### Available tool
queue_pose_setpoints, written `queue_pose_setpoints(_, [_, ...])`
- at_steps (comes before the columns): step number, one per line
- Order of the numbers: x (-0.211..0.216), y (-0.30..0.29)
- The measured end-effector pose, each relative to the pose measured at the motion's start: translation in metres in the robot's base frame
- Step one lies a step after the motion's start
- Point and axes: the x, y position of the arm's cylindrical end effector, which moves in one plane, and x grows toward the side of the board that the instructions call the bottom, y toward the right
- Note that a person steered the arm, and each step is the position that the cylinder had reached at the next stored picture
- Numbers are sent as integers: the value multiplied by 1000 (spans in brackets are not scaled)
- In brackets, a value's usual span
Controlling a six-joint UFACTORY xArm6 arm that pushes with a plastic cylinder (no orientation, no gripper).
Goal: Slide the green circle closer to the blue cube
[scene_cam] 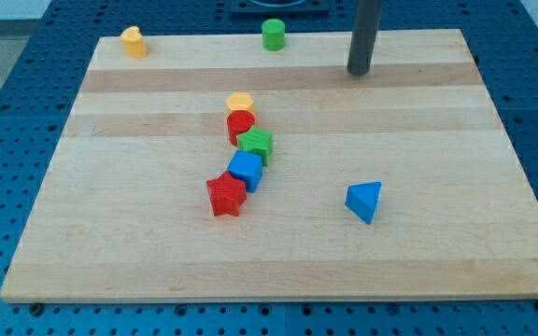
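The green circle [273, 35] stands upright near the board's top edge, a little left of centre. The blue cube [246, 171] sits in a chain of blocks at the board's middle, touching a green star [256, 145] above it and a red star [226, 195] below-left. My tip [359, 72] rests on the board near the top edge, to the right of the green circle and apart from it, well above the blue cube.
A red circle [240, 124] and a yellow hexagon [240, 102] continue the chain upward. A yellow block [134, 42] sits at the top left corner. A blue triangle [364, 201] lies at the lower right. The wooden board [456, 252] is ringed by a blue pegboard.
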Motion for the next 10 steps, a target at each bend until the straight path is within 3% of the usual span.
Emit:
queue_pose_setpoints(1, [-66,-10])
queue_pose_setpoints(2, [-65,-31])
queue_pose_setpoints(4, [-62,-178])
queue_pose_setpoints(5, [-29,-190])
queue_pose_setpoints(7, [-63,-173])
queue_pose_setpoints(8, [-61,-215])
queue_pose_setpoints(9, [-22,-239])
queue_pose_setpoints(10, [-30,-230])
